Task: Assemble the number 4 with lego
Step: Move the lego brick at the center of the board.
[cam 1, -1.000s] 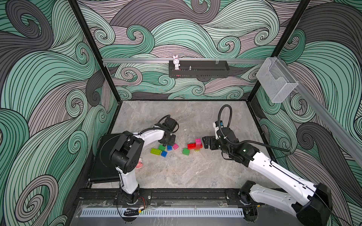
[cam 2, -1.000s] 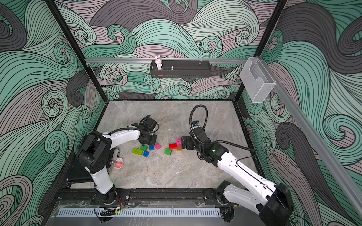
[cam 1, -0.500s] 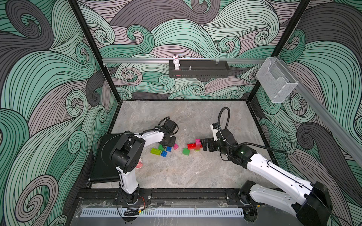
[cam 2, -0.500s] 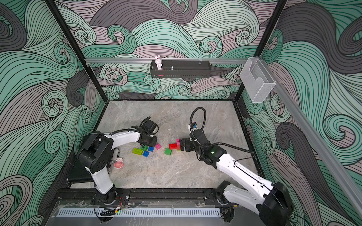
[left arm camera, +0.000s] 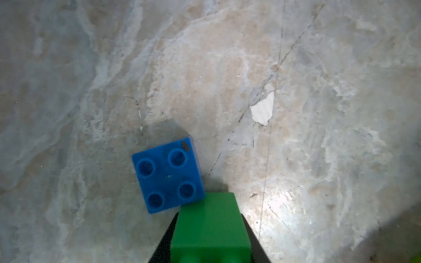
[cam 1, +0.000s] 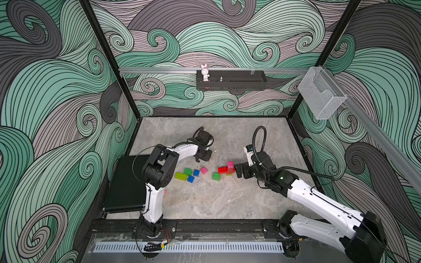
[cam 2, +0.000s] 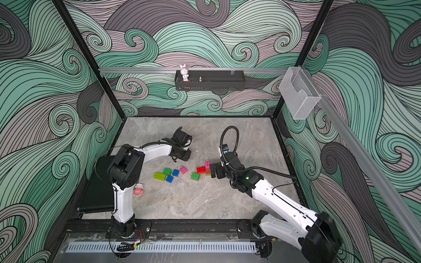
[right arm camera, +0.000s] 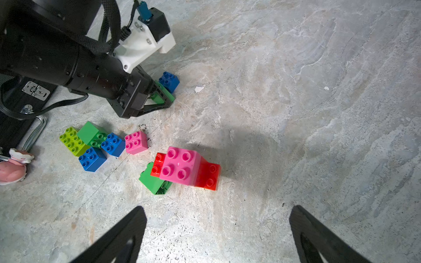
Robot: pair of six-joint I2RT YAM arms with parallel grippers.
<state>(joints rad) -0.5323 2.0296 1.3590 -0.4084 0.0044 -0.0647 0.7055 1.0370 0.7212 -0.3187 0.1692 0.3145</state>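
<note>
Left fingers (left arm camera: 164,250) are clamped on a square green plastic brick (left arm camera: 209,225) down at the grey marbled counter (left arm camera: 296,91), its corner seemingly touching a blue four-stud brick (left arm camera: 167,174), and the fingers are about to open and leave it there. Right fingers (right arm camera: 132,223) gape wide and empty just short of the part-built lego stack: a pink square brick (right arm camera: 178,165) studded onto a red oblong one (right arm camera: 208,176), mid-counter, with loose lime, green, blue and pink bricks (right arm camera: 112,143) clustered beside.
</note>
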